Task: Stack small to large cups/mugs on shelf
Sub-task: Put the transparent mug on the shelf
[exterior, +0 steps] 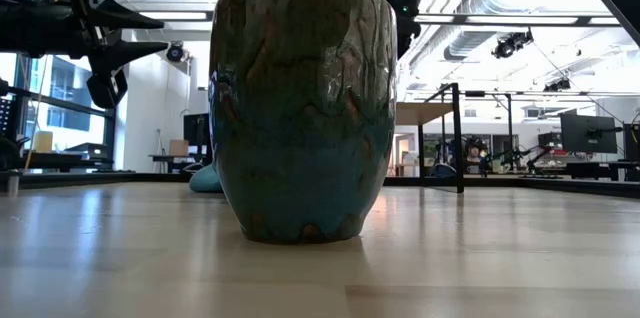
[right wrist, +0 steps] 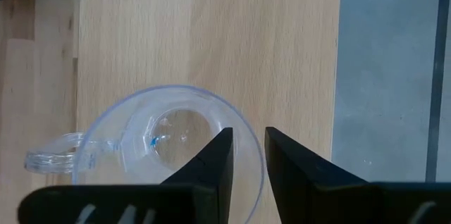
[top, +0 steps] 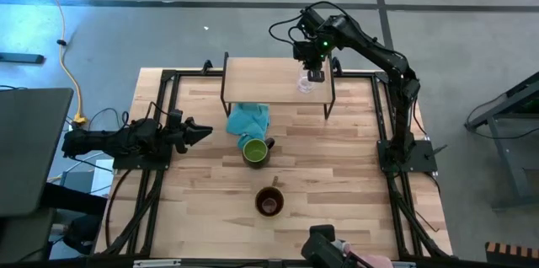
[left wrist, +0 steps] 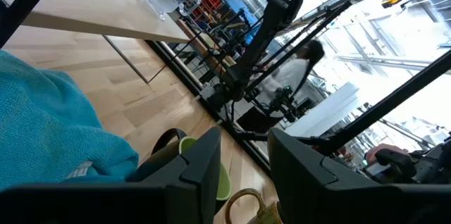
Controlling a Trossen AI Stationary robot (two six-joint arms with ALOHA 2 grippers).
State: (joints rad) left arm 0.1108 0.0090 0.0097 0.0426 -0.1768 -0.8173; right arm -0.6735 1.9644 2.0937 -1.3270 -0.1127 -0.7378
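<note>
The small clear glass cup [top: 305, 85] stands upright on its base on the right part of the light-wood shelf [top: 269, 74]. My right gripper [right wrist: 249, 155] is open just above it and points down. One finger is over the cup's inside and one is outside its rim [right wrist: 261, 155]. The green-lined mug [top: 255, 150] stands on the table in front of the shelf. The brown mug [top: 269, 201] stands nearer the front edge and fills the low view [exterior: 300, 108]. My left gripper [top: 200, 131] is open and empty at the table's left. My right gripper's fingers [right wrist: 218, 160] straddle the clear cup's wall at the rim side away from its handle [right wrist: 49, 159], coming from above. I cannot tell whether they touch the glass. The cup stands on the shelf.
A teal cloth [top: 248, 119] lies on the table under the shelf's front edge, against the green mug. The shelf's thin black legs [top: 330, 104] stand at its corners. Black frame rails [top: 160, 125] run along the table's left and right sides.
</note>
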